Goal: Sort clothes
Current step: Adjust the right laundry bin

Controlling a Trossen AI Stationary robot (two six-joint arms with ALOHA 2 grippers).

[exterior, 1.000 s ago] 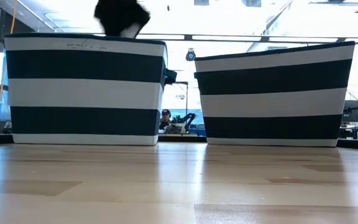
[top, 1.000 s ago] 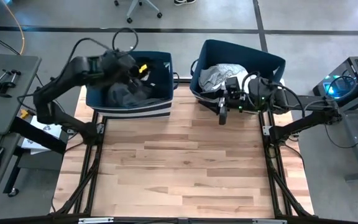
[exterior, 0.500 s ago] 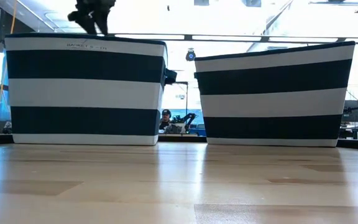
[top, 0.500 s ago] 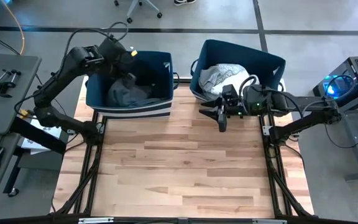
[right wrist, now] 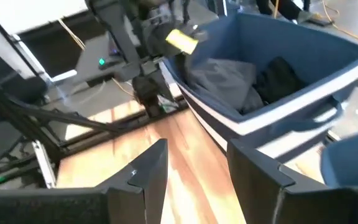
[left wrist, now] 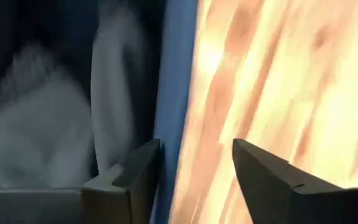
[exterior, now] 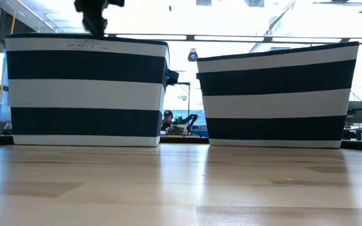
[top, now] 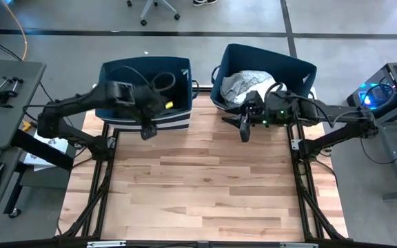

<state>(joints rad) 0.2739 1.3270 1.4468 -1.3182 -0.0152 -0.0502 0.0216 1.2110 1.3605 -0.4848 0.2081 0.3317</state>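
Note:
Two navy, white-striped bins stand at the table's far edge. The left bin (top: 178, 76) holds a grey garment (right wrist: 222, 81) and a black one (right wrist: 278, 78) lying on its bottom. The right bin (top: 291, 69) holds white and light patterned clothes (top: 243, 84). My left gripper (top: 145, 131) hangs open and empty over the left bin's near wall (left wrist: 173, 93), above its rim in the low view (exterior: 93, 16). My right gripper (top: 245, 134) stands open and empty just in front of the right bin's near wall, pointing toward the left bin.
The wooden table top (top: 198, 179) stretches bare from the bins to the near edge. The bins (exterior: 87, 88) (exterior: 275, 94) stand side by side with a narrow gap between them. Desks and gear stand beyond both table sides.
My left gripper, shut on a dark garment above the left bin, has opened. The garment has fallen into the bin. The gripper has then swung toward the table's near edge, from over the bin's inside to over its near wall.

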